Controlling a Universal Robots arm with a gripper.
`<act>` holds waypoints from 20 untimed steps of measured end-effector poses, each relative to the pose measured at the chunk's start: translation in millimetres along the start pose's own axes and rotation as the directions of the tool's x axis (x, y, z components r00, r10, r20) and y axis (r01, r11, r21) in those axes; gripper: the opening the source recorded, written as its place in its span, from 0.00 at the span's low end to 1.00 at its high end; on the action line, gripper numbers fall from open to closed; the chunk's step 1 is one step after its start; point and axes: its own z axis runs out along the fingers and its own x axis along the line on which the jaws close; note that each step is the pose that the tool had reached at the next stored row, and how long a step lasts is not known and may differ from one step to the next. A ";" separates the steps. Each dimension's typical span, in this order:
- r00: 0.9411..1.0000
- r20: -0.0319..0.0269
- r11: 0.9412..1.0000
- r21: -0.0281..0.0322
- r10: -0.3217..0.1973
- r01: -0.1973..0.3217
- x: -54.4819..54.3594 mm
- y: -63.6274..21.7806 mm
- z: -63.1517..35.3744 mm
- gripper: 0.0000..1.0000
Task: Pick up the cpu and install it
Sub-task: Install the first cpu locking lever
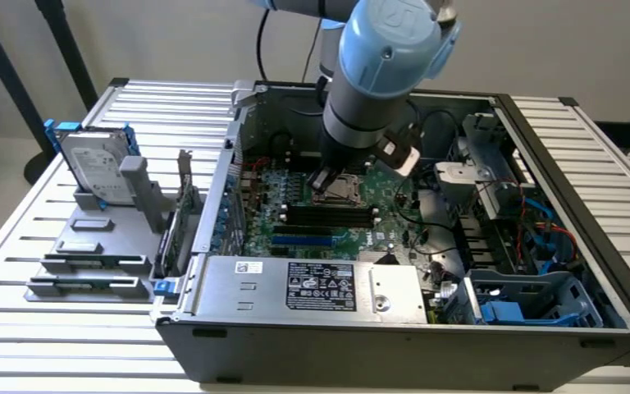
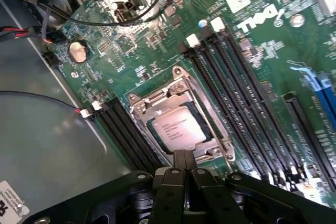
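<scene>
The cpu, a small square chip with a silver top and printed text, lies flat inside the metal socket frame on the green motherboard. My gripper hangs just over the socket's edge beside the chip. Its black fingers are pressed together, shut with nothing between them. In the exterior view the arm reaches down into the open computer case, and the gripper is at the socket in the middle of the board.
Black memory slots flank the socket. A grey labelled power supply fills the case's front. On the exterior view's left, a hard drive in a blue bracket stands on a grey fixture. Cables run along the case wall.
</scene>
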 end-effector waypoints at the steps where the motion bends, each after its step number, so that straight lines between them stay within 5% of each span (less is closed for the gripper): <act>1: 1.000 0.000 1.000 0.000 0.000 0.000 -2.4 0.3 -2.5 0.11; 11: 1.000 -0.001 1.000 0.001 0.000 0.000 -20.9 0.6 -29.7 0.11; 20: 1.000 0.002 1.000 0.007 0.004 -0.004 -34.3 -1.6 -27.4 0.11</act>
